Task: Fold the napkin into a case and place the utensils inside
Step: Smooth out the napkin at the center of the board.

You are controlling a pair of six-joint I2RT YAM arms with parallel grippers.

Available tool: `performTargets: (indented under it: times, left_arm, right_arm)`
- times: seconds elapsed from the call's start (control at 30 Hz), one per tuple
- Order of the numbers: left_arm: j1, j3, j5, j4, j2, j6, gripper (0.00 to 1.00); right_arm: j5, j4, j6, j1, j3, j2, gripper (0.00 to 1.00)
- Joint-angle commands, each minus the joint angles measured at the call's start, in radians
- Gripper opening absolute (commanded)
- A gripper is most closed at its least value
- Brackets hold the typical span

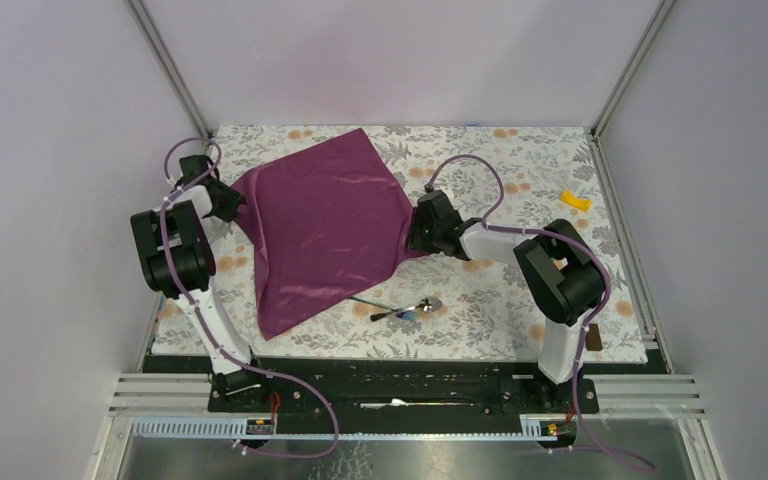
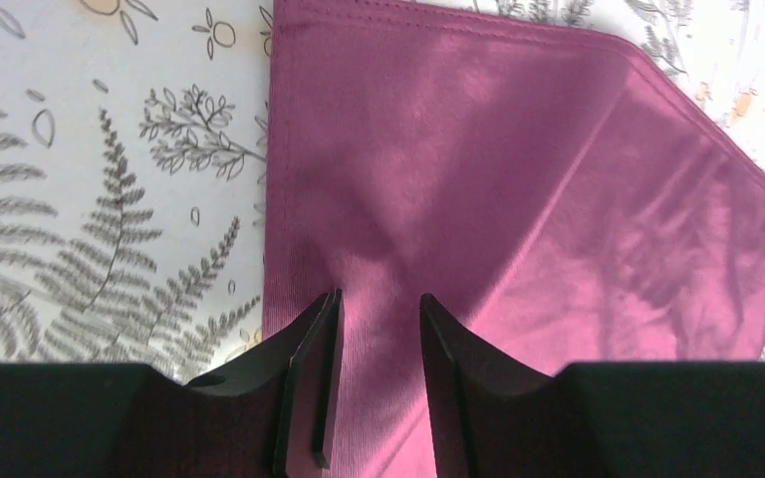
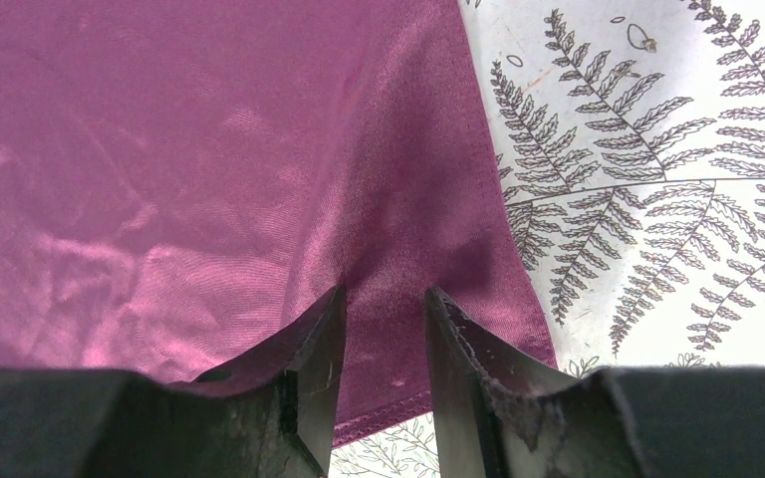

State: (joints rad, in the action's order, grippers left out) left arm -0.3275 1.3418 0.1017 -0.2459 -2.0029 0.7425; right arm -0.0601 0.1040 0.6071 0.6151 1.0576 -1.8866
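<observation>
1. The napkin (image 1: 325, 230) lies open and unfolded as a skewed diamond on the left-centre of the table. No case has been formed, so I judge this to be the opening of the first fold, with the corners being taken.
2. The left gripper (image 1: 228, 203) sits at the napkin's left corner. In the left wrist view its jaws stand narrow, with a ridge of cloth running up between them. I cannot tell whether the cloth is pinched firm.
3. The right gripper (image 1: 415, 235) is at the opposite, right corner, and its jaws are likewise narrow over a pucker of cloth near the stitched hem. Whether it has a grip is again unclear.
4. The next move probably calls for both pinches to hold. The two corners should then be carried together evenly so that the edges meet and no slack bunches.
5. The cloth is thin, soft, dark magenta satin with a faint sheen, shallow creases and a sewn border.
6. The utensils (image 1: 407, 310), a shiny silver spoon and a thin bluish piece, lie crossed just beside the napkin's near-right edge.
7. Beneath everything is the tablecloth (image 1: 520, 150), pale with grey ferns and orange blossoms. A small yellow piece (image 1: 575, 201) lies well apart at the far right.
</observation>
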Motion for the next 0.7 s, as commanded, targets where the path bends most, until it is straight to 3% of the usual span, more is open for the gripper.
performTargets:
  times: [0.0, 0.2, 0.3, 0.43, 0.57, 0.67]
  left_arm:
    - [-0.015, 0.095, -0.015, -0.016, -0.080, -0.011, 0.39]
    - [-0.090, 0.250, -0.098, -0.186, -0.167, -0.106, 0.40]
    - [-0.117, 0.326, -0.124, -0.246, -0.180, -0.178, 0.46]
    - [-0.113, 0.397, -0.117, -0.313, -0.128, -0.217, 0.66]
    - [-0.043, 0.292, -0.068, -0.272, 0.032, -0.209, 0.87]
    - [0.016, 0.184, 0.030, -0.263, 0.121, -0.191, 0.92]
  right_arm:
    - [0.010, -0.023, -0.014, 0.012, -0.010, 0.010, 0.42]
    - [0.009, -0.023, -0.014, 0.013, -0.011, 0.008, 0.42]
    - [0.014, -0.023, -0.014, 0.013, -0.004, 0.002, 0.42]
    - [0.018, -0.028, -0.016, 0.012, 0.008, -0.008, 0.42]
    - [0.026, -0.033, -0.021, 0.014, 0.022, -0.017, 0.43]
    - [0.031, -0.055, -0.031, 0.018, 0.041, -0.022, 0.45]
